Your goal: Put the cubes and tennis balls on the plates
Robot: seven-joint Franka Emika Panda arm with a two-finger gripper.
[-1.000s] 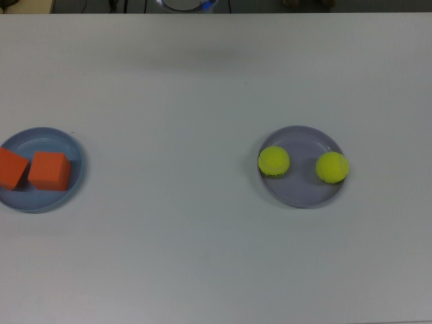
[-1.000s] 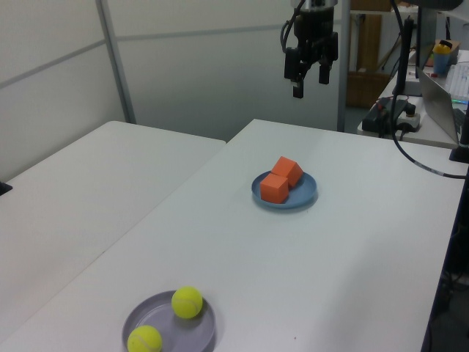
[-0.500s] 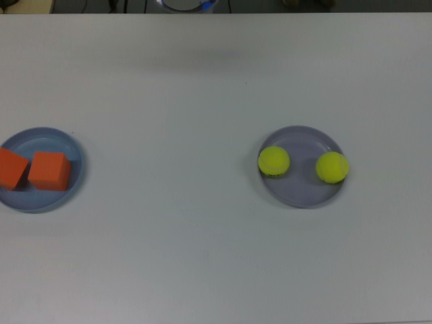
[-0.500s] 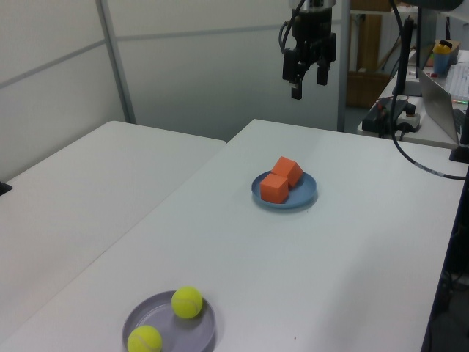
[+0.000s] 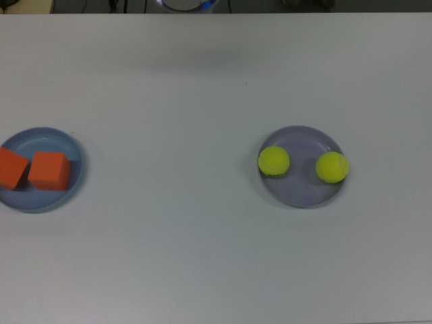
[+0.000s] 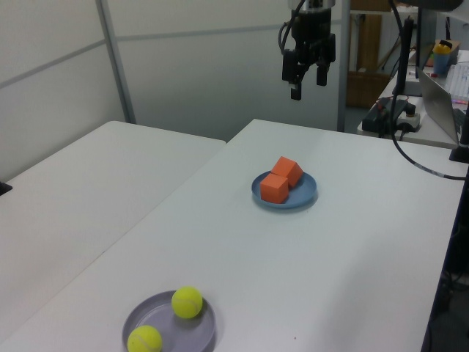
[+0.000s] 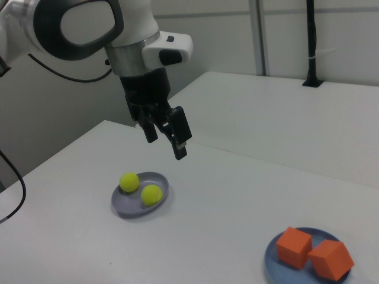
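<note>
Two orange cubes (image 5: 49, 171) (image 5: 12, 169) lie side by side on the light blue plate (image 5: 73, 152) at the top view's left. Two yellow-green tennis balls (image 5: 273, 162) (image 5: 332, 167) rest on the lavender plate (image 5: 302, 138) right of centre. The left view shows the cubes (image 6: 275, 188) on the blue plate (image 6: 309, 195) and the balls (image 6: 187, 301) on the lavender plate (image 6: 168, 325). My gripper (image 6: 308, 83) hangs high above the table's far end, open and empty. In the right view the gripper (image 7: 166, 147) hovers well above the balls (image 7: 151, 194) and away from the cubes (image 7: 294, 248).
A second white table (image 6: 66, 191) adjoins on the left view's left. Beyond the table's far end stand a black pole (image 6: 403, 51), cables and a desk with a laptop (image 6: 440, 88). The arm's body (image 7: 77, 23) fills the right view's upper left.
The gripper has stayed practically where it was. Cubes, balls and plates have not moved.
</note>
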